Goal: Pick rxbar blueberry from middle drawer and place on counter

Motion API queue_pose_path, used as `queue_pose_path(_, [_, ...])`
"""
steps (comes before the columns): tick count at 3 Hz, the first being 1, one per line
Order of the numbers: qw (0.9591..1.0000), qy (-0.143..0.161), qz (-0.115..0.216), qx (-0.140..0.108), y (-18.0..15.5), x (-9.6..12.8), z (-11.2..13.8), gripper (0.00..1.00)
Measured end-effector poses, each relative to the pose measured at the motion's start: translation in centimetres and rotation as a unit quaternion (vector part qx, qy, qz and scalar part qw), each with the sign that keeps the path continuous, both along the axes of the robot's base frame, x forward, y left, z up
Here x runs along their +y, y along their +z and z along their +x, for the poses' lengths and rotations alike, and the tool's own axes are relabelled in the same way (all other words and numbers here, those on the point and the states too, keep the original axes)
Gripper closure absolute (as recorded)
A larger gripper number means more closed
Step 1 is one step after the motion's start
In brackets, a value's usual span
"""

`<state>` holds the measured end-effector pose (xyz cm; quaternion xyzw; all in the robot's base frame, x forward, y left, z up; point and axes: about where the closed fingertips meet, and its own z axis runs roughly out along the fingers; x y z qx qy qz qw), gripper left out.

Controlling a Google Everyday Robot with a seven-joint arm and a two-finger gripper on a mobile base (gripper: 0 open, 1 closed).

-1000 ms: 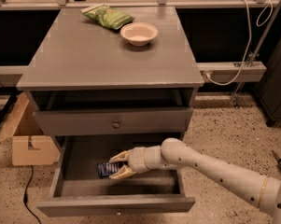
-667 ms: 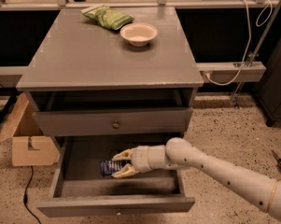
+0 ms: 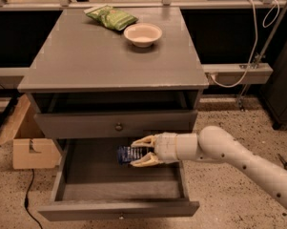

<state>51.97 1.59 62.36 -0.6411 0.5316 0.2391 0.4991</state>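
Above the pulled-out middle drawer (image 3: 118, 209), the gripper (image 3: 134, 153) reaches over from the right, its two fingers clamped on the dark-blue rxbar blueberry (image 3: 124, 155).

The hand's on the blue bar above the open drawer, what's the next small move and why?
Probably keep lifting the hand: it grips the bar above the drawer, in front of the upper drawer front, free to rise to the counter.
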Motion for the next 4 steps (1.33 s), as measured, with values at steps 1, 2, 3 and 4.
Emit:
queue_pose_path(1, [0.9991,-0.015,-0.034,-0.019,6.1,-2.7,-0.1,1.0])
queue_pose_path(2, [0.9991,-0.015,-0.034,-0.019,6.1,-2.7,-0.1,1.0])
queue_pose_path(3, [0.9975,-0.035,-0.052,-0.033,9.9,-3.8,0.5,1.0])
queue_pose_path(4, [0.9925,-0.078,-0.074,-0.059,18.0,-6.1,2.9,1.0])
